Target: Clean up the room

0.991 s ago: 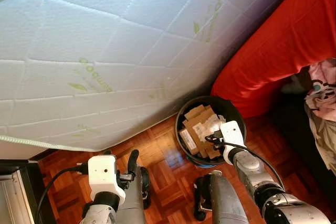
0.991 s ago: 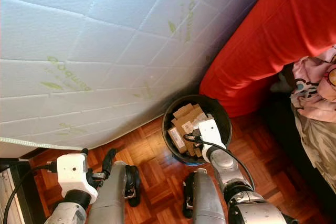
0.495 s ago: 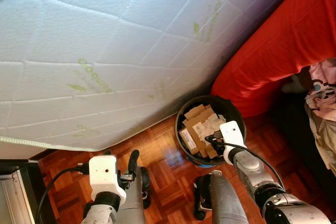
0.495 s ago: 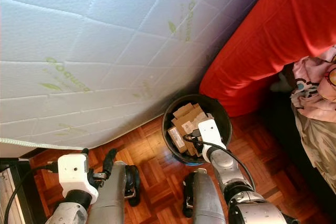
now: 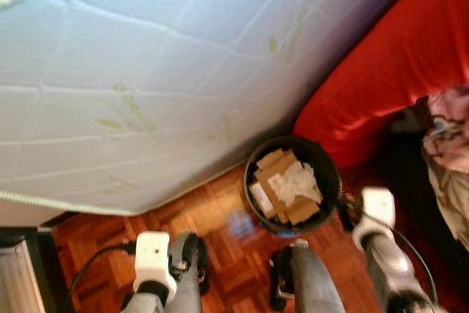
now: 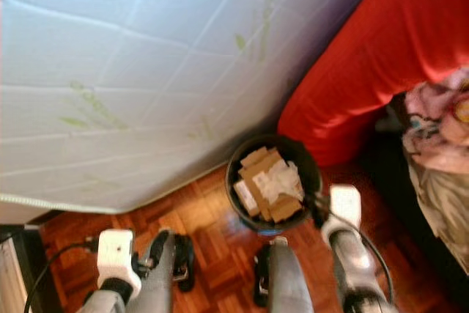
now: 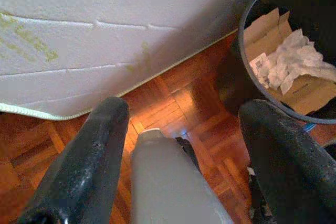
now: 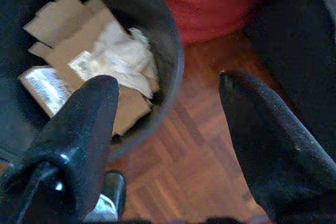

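A: Head views, largest item first. White quilted mattress with green leaf print [image 5: 146,78] stands across most of the scene, lower edge on the reddish-brown parquet floor [image 5: 212,218]. Both eye views blurred.

B: Next in size?

A: Red fabric-covered bed or sofa [image 5: 396,56] to the robot's right of the mattress; pink and patterned heap of clothes [image 6: 440,130] beyond it at the edge.

B: Location of the bin?

A: Round black waste bin [image 5: 331,174] sits on the parquet, in the angle between mattress and red fabric, touching or just short of both; cannot tell which. Inside: brown cardboard pieces [image 8: 68,35] with a crumpled white paper wad [image 8: 126,51] on top.

B: End effectors?

A: Right gripper [image 8: 168,124]: fingers spread wide, holding nothing, beside the bin rim on the red-fabric side, over floor. White wrist housing [image 5: 377,207] is visible just outside the rim. Left gripper [image 7: 184,129]: fingers apart, empty, low over the parquet near the mattress edge, well apart from the bin.
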Robot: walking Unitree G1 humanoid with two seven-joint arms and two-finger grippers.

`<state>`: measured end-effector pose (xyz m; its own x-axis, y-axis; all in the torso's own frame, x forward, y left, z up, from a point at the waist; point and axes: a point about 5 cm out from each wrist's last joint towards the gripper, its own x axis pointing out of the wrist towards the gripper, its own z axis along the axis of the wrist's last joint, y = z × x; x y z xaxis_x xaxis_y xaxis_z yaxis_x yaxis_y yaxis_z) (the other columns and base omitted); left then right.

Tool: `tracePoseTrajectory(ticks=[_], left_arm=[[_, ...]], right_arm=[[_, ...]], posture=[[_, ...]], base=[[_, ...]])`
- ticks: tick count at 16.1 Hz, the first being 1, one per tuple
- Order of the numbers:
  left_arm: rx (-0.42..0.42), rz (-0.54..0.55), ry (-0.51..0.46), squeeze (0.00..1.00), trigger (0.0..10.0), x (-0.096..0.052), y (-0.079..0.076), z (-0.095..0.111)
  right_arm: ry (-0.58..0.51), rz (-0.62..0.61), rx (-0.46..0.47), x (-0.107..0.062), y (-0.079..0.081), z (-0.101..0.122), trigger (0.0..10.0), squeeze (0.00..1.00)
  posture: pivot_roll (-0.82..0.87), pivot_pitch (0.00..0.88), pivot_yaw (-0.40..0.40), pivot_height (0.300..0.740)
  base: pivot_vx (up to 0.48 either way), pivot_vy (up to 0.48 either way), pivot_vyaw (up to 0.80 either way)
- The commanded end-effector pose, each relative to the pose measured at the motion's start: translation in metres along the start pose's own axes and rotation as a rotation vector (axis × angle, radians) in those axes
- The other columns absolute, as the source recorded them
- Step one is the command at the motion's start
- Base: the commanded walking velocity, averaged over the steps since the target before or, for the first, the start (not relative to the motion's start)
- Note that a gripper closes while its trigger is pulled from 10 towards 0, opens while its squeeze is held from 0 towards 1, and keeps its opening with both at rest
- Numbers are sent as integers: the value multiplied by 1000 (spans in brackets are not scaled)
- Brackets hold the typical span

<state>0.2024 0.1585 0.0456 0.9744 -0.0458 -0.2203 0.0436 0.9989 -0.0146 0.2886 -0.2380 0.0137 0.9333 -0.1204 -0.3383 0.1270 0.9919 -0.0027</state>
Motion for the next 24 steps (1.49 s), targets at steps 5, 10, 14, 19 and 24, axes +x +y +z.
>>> tracePoseTrajectory(ticks=[5,10,14,19,24], left_arm=[[36,9,151,0,10000,2,25,-50],[35,37,225,0,10000,9,38,-74],[-10,75,343,0,10000,10,44,-97],[-81,176,505,0,10000,-4,55,-123],[-116,204,562,0,10000,-8,52,-131]], right_arm=[[-22,13,64,-15,12,-23,10000,0],[29,47,85,-24,32,-42,10000,0],[197,27,69,-43,27,-79,10000,0],[451,17,36,-72,23,-123,10000,0],[478,38,33,-74,29,-126,10000,0]], posture=[[87,238,0,661],[65,158,8,661],[34,117,7,661],[18,90,2,701],[-11,49,4,740]], base=[[0,0,0],[0,0,0],[0,0,0],[0,0,0],[0,0,0]])
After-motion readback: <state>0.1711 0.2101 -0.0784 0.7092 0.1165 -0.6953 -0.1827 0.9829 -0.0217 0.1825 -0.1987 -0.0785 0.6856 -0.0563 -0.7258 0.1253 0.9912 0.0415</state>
